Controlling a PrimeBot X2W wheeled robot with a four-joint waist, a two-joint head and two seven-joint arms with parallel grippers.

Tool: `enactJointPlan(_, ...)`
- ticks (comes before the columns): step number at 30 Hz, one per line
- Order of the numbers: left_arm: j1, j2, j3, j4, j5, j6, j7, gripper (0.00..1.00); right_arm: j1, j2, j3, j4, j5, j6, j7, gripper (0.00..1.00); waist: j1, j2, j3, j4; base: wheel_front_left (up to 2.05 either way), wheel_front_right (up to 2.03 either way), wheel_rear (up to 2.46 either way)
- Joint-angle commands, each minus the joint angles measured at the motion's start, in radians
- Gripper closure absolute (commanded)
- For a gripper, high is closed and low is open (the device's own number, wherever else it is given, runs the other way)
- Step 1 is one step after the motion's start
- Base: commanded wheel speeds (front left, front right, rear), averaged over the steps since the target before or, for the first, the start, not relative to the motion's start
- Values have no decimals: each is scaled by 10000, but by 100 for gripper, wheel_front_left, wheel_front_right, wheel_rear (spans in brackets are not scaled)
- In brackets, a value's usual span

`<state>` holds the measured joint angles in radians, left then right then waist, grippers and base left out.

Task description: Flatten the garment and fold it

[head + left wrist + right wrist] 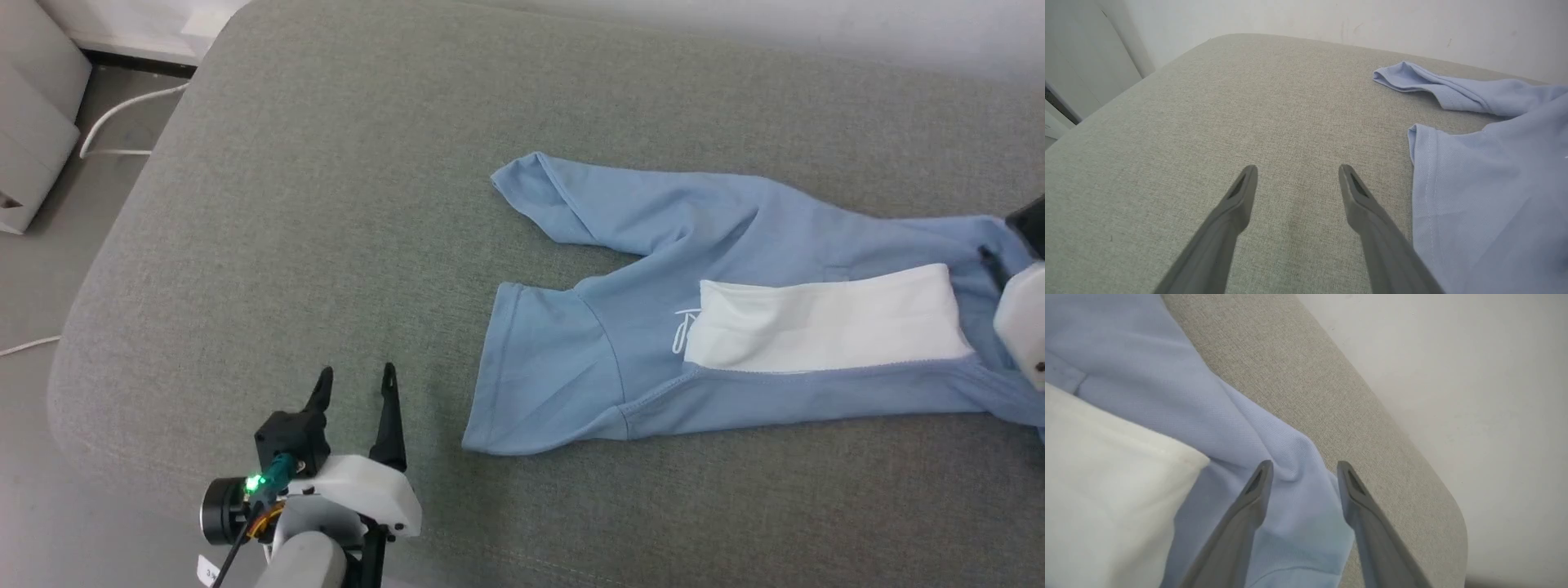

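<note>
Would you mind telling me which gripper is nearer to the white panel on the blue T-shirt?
Right. The right gripper hangs open over blue fabric just beside the white panel; the left gripper is over bare cushion, off the T-shirt past its sleeve.

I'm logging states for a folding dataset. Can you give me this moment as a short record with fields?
surface: grey cushion
garment: light blue T-shirt, bunched lengthwise, not yet flat
white panel: on top, beside the script mark
left gripper: open, above bare cushion, apart from the garment
right gripper: open, fingers astride a ridge of blue fabric near cushion edge
</note>
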<state>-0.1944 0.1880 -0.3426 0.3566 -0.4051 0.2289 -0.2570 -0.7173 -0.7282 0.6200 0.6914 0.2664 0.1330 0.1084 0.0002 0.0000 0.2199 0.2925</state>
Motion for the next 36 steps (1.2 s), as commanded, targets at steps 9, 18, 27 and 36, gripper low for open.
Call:
enactJointPlan(9,24,124,-263,281,-149,-768,206,0,424,834,-1134,947,440,-23,-1708,0,-2,0,-547,-597,0,0,0)
enactJointPlan(18,555,1012,-1306,-675,-92,-1723,2379,0,2530,1745,-3521,-196,1178,-23,-2997,0,-2,0,-996,-1545,0,0,0)
enactJointPlan(27,739,2527,-2335,-2242,603,-2305,4973,0,5024,3242,-6259,-2488,1063,-23,-2640,0,-2,0,-877,-2301,0,0,0)
enactJointPlan(36,376,3015,-2609,-2273,1262,-2147,5589,0,6243,4418,-7720,-4542,343,-23,-1560,0,-2,0,-478,-2728,0,0,0)
